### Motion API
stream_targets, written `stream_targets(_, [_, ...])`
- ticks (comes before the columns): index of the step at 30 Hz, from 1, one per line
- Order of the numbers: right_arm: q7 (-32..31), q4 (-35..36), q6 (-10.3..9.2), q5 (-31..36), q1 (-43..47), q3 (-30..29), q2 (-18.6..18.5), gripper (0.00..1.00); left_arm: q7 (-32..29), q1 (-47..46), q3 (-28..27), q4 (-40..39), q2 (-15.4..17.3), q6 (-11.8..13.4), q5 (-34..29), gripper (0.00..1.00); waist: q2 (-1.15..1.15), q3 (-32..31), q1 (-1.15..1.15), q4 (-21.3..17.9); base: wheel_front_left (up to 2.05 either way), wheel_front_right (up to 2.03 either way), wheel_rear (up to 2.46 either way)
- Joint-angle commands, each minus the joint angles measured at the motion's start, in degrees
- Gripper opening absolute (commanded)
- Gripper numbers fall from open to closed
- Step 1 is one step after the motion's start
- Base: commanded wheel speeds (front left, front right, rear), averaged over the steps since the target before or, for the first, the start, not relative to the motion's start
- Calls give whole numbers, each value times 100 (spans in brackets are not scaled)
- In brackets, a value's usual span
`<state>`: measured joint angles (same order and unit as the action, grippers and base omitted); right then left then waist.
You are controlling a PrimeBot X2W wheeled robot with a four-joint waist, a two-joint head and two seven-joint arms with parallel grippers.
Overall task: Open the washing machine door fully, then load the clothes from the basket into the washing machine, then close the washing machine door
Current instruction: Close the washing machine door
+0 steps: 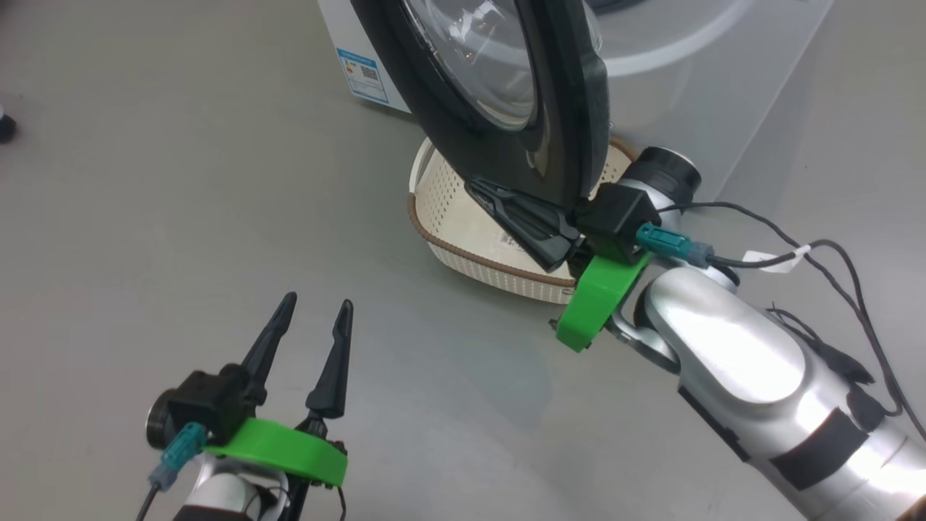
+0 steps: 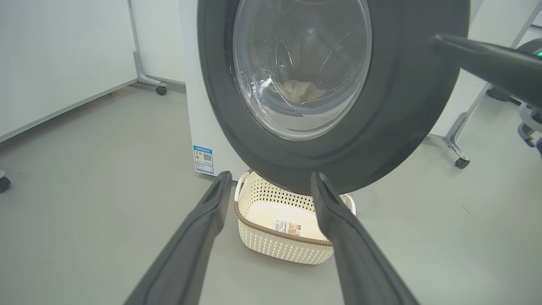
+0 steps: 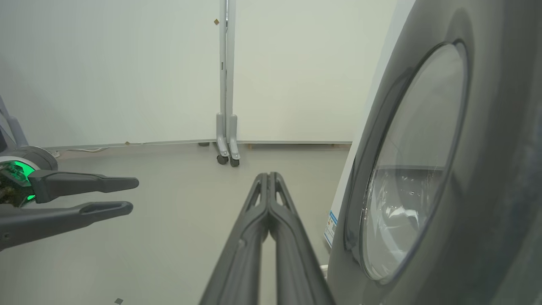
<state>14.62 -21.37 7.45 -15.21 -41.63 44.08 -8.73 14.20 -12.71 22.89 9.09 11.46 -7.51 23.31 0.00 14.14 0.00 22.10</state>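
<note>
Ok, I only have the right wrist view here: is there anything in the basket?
Observer: No. In the left wrist view the basket shows a bare floor with just its sticker.
Operator: Where are the clothes?
Observer: A pale bundle of clothes shows behind the glass of the door.
Operator: Is the right gripper on the door?
Observer: In the head view its shut fingers appear to lie against the door's lower rim, above the basket.
</note>
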Motion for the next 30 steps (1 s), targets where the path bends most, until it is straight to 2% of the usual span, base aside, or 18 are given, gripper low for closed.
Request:
stream_targets(1, [38, 113, 3, -30, -167, -67, 78, 0, 80, -221, -226, -163, 76, 2, 36, 100, 0, 12, 0, 5, 0, 0, 0])
stream_targets(11, [38, -426, 3, 267, -114, -492, 161, 0, 80, -246, -250, -129, 53, 2, 15, 100, 0, 68, 0, -5, 0, 0, 0])
stream_targets(30, [38, -852, 3, 532, -241, -927, 156, 0, 80, -307, -221, -141, 43, 2, 23, 100, 0, 261, 0, -30, 0, 0, 0])
